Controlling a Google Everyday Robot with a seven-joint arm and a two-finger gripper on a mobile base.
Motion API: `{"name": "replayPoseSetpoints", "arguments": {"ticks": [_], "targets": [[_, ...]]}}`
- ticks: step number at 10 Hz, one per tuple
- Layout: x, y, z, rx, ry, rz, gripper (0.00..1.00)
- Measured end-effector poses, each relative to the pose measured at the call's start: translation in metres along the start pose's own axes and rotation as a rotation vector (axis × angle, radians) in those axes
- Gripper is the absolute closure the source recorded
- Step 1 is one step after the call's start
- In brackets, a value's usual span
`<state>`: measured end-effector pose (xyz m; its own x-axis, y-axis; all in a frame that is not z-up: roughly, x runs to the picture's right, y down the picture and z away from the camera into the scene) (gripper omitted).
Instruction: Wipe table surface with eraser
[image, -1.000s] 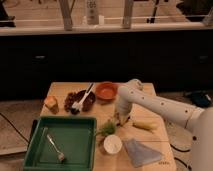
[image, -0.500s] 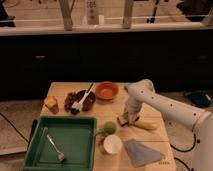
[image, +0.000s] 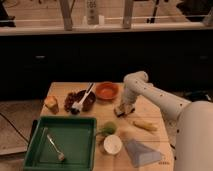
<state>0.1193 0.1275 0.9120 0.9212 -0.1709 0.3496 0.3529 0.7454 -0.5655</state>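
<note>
The light tan table surface fills the middle of the camera view. My white arm reaches in from the right, and my gripper points down at the tabletop, just right of the table's middle and below the orange bowl. It is shut on the eraser, a small dark block with a pale top, which sits low against the wood. Most of the eraser is hidden by the gripper.
An orange bowl and a brown plate with a brush lie behind the gripper. An orange-tan cube is at the left. A green tray holds a fork. A green item, white cup, grey cloth and yellow item lie in front.
The gripper with the eraser has slid a little towards the back of the table, away from the green item. The elbow has moved back too.
</note>
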Motion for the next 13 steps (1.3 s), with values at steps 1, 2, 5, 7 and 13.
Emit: {"name": "replayPoseSetpoints", "arguments": {"ticks": [1, 2, 5, 7, 13], "targets": [[-0.016, -0.006, -0.003, 0.011, -0.009, -0.028, 1.0], [-0.027, -0.008, -0.005, 0.018, -0.016, -0.055, 1.0], [-0.055, 0.015, -0.002, 0.014, -0.035, -0.132, 1.0], [-0.061, 0.048, 0.004, -0.006, -0.043, -0.148, 1.0], [0.01, 0.078, -0.002, -0.011, -0.021, -0.025, 1.0]]}}
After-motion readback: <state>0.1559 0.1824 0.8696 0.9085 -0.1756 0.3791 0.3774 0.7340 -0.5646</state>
